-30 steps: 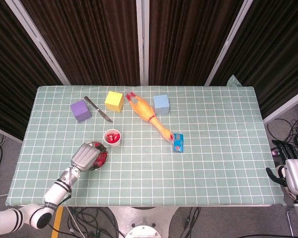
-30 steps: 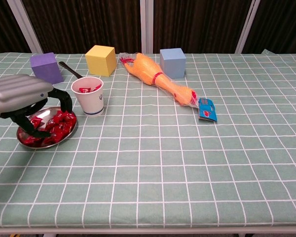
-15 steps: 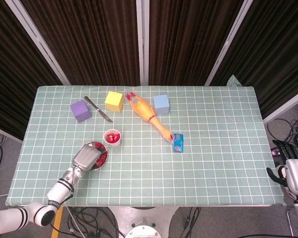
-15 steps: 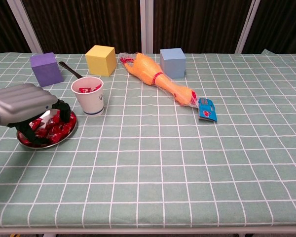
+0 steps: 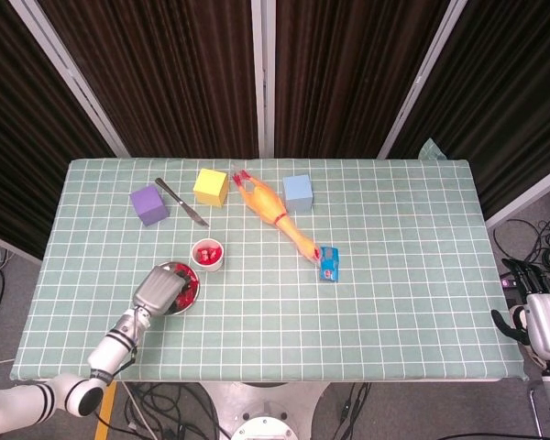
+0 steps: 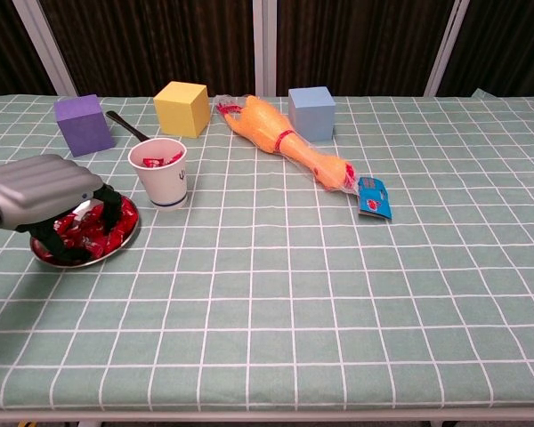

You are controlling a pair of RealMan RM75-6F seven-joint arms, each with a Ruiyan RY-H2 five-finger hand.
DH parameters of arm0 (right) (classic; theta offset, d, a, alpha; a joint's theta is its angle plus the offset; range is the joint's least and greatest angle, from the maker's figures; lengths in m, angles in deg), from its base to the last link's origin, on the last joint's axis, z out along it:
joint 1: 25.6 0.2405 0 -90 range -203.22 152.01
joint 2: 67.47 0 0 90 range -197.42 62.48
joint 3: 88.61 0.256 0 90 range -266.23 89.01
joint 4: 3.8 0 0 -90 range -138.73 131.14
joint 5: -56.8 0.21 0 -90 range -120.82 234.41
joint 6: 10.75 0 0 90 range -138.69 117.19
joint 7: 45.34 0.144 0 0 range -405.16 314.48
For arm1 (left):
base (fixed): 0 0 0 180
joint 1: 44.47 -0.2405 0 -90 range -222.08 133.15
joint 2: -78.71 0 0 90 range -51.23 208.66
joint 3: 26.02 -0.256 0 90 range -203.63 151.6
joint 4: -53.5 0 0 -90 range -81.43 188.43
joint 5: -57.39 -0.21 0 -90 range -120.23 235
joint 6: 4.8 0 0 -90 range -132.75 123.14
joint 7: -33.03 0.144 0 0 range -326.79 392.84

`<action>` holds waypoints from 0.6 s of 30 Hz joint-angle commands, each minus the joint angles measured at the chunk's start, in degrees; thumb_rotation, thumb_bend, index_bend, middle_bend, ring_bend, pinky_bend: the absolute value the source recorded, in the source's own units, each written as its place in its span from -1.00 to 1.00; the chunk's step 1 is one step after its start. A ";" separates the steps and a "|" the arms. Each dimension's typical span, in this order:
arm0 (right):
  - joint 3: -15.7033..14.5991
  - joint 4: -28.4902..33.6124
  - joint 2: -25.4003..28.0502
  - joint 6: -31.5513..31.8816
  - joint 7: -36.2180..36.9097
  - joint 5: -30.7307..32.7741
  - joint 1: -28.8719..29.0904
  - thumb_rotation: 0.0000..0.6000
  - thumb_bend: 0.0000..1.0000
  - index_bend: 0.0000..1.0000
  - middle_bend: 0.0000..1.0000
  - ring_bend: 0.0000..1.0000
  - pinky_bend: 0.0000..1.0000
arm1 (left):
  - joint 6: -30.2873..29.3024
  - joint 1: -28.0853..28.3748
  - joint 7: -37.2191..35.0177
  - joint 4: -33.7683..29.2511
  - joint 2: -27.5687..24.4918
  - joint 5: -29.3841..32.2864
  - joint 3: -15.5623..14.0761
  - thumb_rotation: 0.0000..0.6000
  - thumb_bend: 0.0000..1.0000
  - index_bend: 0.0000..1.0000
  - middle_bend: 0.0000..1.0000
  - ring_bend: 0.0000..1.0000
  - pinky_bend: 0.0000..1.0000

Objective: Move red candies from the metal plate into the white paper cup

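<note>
The metal plate (image 6: 133, 230) (image 5: 189, 297) lies near the table's front left, piled with red candies (image 6: 114, 233). My left hand (image 6: 39, 186) (image 5: 159, 288) is low over the plate. Its dark fingers (image 6: 112, 205) curl down into the candies, and its grey back hides what is under the palm. The white paper cup (image 6: 159, 176) (image 5: 207, 256) stands upright just right of and behind the plate, with red candies (image 6: 163, 160) inside. My right hand (image 5: 541, 327) hangs off the table's right front corner, fingers apart and holding nothing.
Along the back stand a purple cube (image 6: 83, 124), a knife (image 6: 125, 126), a yellow cube (image 6: 181, 108) and a blue cube (image 6: 311, 113). A rubber chicken (image 6: 285, 142) lies diagonally mid-table, ending at a small blue packet (image 6: 372, 197).
My left hand has come down from just above the plate, and its fingers have curled into the candies. The right hand has not moved.
</note>
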 commanded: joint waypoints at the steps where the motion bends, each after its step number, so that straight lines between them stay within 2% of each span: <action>1: -0.02 -0.05 -0.06 -0.08 0.04 -0.04 0.06 1.00 -0.57 -0.78 -0.72 -0.74 -0.16 | 0.22 -0.10 -0.73 0.90 0.46 -0.22 0.12 1.00 -0.49 0.09 0.03 0.65 1.00; 18: 0.08 -0.49 -0.14 -0.26 0.45 0.21 0.12 1.00 -0.57 -0.78 -0.72 -0.72 -0.15 | 0.58 -0.47 -5.39 5.36 2.41 -1.90 0.86 1.00 -0.23 0.30 0.29 0.74 1.00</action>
